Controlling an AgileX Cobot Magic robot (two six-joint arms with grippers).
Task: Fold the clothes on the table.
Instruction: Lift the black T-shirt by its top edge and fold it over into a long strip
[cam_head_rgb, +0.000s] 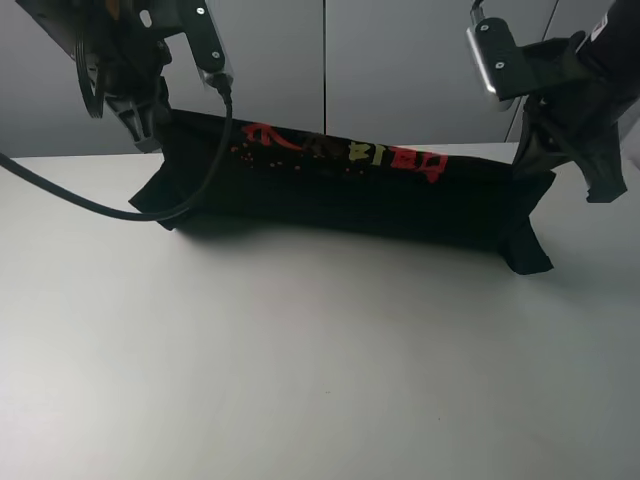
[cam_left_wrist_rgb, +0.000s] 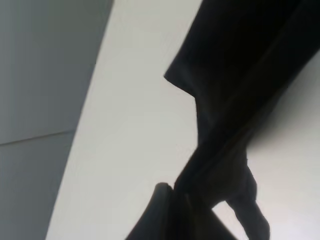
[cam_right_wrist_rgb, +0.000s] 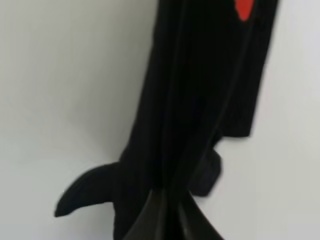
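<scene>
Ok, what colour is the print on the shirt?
Mostly red with some yellow, on the black shirt; best in exterior high view.

The shirt hangs as a long black band across the far part of the desk. It is stretched between the left tool and the right tool, each clamped on one end, and bars any straight pass from front to back there. Its lower edge and both sleeve ends hang above the desk. A cable droops beside the left tool, crosses the shirt's left end and runs out leftward low over the desk. The near half of the desk lies bare, open from both sides. Behind the shirt is a narrow strip of desk, then the wall.
</scene>
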